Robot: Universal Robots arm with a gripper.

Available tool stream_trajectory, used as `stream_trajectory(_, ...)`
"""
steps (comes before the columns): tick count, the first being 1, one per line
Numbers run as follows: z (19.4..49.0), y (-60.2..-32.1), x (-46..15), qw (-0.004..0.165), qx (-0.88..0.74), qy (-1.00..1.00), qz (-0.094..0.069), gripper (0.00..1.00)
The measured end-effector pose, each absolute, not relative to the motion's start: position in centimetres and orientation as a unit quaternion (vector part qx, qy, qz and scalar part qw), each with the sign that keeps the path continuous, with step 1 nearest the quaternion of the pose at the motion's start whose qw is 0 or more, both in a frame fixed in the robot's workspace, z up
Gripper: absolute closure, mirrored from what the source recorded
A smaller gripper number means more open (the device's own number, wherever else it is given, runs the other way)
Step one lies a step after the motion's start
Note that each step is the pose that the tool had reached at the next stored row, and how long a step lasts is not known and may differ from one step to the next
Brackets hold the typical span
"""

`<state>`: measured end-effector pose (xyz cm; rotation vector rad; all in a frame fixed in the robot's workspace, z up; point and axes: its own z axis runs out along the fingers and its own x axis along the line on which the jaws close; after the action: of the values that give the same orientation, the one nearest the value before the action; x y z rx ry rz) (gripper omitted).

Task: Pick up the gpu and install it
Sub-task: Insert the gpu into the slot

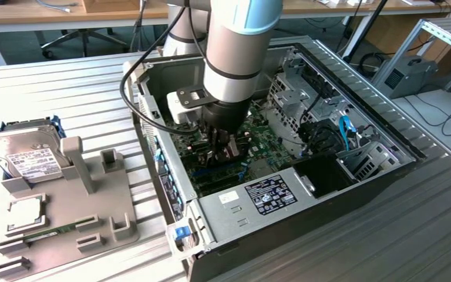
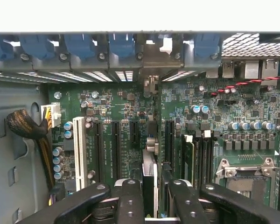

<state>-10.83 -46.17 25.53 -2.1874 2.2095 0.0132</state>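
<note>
Down inside the open case on the exterior view, my gripper hangs just over the motherboard, pinching the gpu edge-on between its fingers, with the hard drive and grey holder well apart from it, outside the case. On the wrist view my fingers are clamped on the gpu, which stands upright directly below the gripper, over the black slots of the motherboard; whether its edge touches a slot I cannot tell.

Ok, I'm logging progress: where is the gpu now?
The gpu stands on edge between the gripper fingers, down inside the open case, over the motherboard slots.
</note>
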Motion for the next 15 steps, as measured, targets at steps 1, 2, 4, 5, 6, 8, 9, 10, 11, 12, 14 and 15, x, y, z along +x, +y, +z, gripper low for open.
stream_trajectory(1, 25.46, -46.18, -10.84, 0.016, -0.703, 0.711, 0.004, 0.74)
stream_trajectory(2, 25.39, -46.18, -10.84, 0.016, -0.703, 0.711, 0.004, 0.74)
stream_trajectory(4, 25.37, -46.17, -10.83, 0.016, -0.703, 0.711, 0.004, 0.74)
stream_trajectory(5, 25.37, -46.17, -10.83, 0.016, -0.703, 0.711, 0.004, 0.74)
stream_trajectory(6, 25.36, -46.17, -10.83, 0.016, -0.703, 0.711, 0.004, 0.74)
stream_trajectory(8, 25.36, -46.17, -10.83, 0.016, -0.703, 0.711, 0.004, 0.74)
stream_trajectory(9, 25.35, -46.17, -10.83, 0.016, -0.703, 0.711, 0.004, 0.73)
stream_trajectory(10, 25.35, -46.17, -10.83, 0.016, -0.703, 0.711, 0.004, 0.67)
stream_trajectory(11, 25.35, -46.17, -10.83, 0.016, -0.703, 0.711, 0.004, 0.67)
stream_trajectory(12, 25.36, -46.17, -10.83, 0.016, -0.703, 0.711, 0.004, 0.67)
stream_trajectory(14, 25.52, -46.17, -10.83, 0.016, -0.703, 0.711, 0.004, 0.67)
stream_trajectory(15, 25.83, -46.16, -10.83, 0.016, -0.703, 0.711, 0.004, 0.67)
